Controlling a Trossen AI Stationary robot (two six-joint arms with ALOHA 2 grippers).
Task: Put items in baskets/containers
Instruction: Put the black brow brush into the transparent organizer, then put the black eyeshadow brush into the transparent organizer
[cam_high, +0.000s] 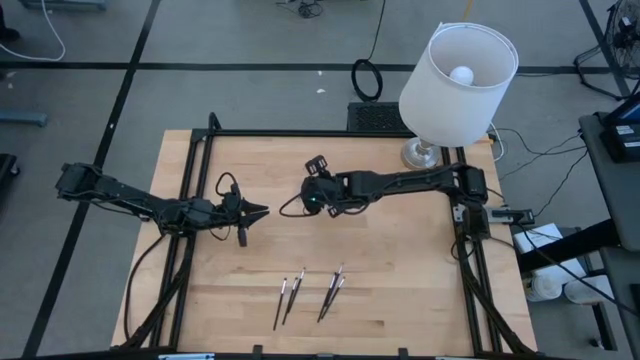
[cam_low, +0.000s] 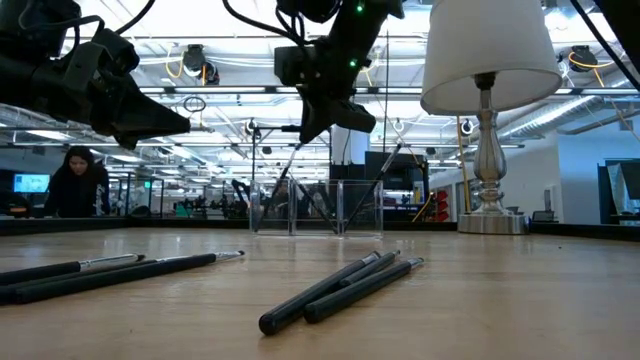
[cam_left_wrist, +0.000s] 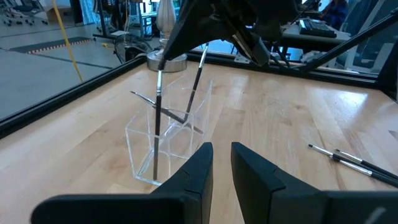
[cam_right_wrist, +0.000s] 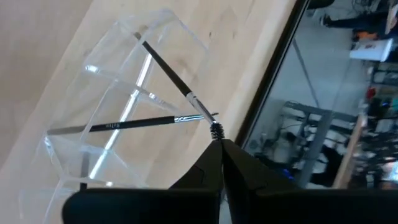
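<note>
Holding a thin dark brush (cam_right_wrist: 177, 84) by its bristle end, right gripper (cam_right_wrist: 217, 149) pinched tight on it, centre of the high view. Brush shaft slanting steeply down from the fingertips into the clear container (cam_left_wrist: 165, 134), long axis near upright in the left wrist view; lower end inside the walls, whether touching the floor cannot tell. Container directly beneath right gripper, mid-table, almost invisible from above.

Inside container: at least two more brushes (cam_right_wrist: 124, 124) leaning crosswise against the partitions, one lying near level.

Loose on the table, lower middle of the high view: six brushes in two groups of three, (cam_high: 332, 290), long axes running roughly toward the lower edge, well apart from the container.

Left gripper (cam_high: 255, 212) left of centre, fingers partly apart, gripping nothing, pointing toward the container. Roughly as near the loose groups as the right one.

White lamp (cam_high: 455, 80) upper right, clear of the work.
</note>
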